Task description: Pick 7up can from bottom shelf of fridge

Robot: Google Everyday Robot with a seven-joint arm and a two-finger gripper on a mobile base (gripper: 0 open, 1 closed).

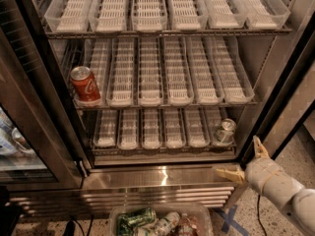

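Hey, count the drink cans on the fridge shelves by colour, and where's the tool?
Red aluminium Coca-Cola can, middle rack: 1
Silvery-grey aluminium 7up can, bottom shelf: 1
Total: 2
Open tool: outside the fridge, lower right of that can.
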